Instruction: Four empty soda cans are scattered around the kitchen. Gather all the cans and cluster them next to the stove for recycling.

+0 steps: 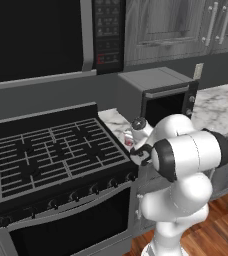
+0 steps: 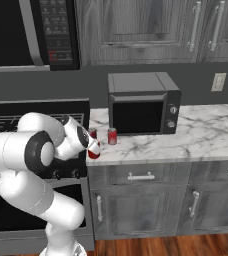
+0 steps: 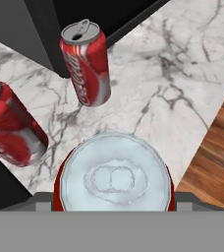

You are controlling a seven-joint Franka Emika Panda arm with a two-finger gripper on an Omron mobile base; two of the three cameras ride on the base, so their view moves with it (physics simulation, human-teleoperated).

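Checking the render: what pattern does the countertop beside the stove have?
White marble with grey veining; the countertop shows best in the hand view.

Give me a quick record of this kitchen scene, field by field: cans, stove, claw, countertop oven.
cans seen: three soda cans, upright on the marble counter
stove: to the left of the cans
claw: directly above the nearest can's silver top, which sits between the fingertips
countertop oven: behind the cans

The white arm bends low and reaches to the counter edge. Its gripper points down, fingers closed around a red can.
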